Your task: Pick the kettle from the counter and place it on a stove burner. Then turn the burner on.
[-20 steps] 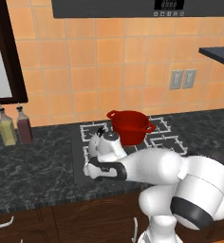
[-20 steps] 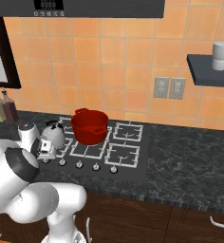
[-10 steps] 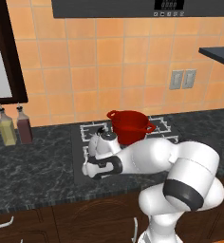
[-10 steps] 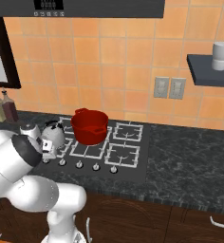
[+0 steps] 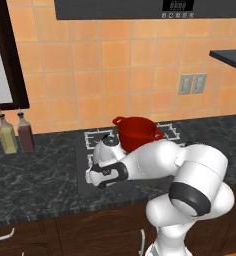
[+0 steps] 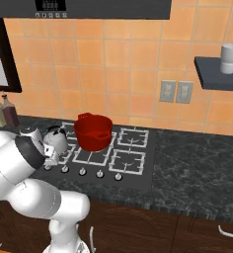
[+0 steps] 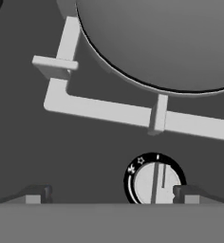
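The squat silvery-white kettle (image 7: 156,42) sat on the pale-grey wire burner grate (image 7: 104,111), just beyond the pincer (image 7: 111,194). The pincer stood released and empty, positioned over the round silver knob (image 7: 154,182), apparently for turning.

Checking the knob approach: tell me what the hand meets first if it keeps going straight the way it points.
Probably the round silver knob or the black cooktop beside it; the open hand points down there, just short of the kettle. Depth is unclear.

The kettle (image 5: 109,145) sits on the stove burner (image 5: 96,145) beside the red pot (image 5: 136,132).
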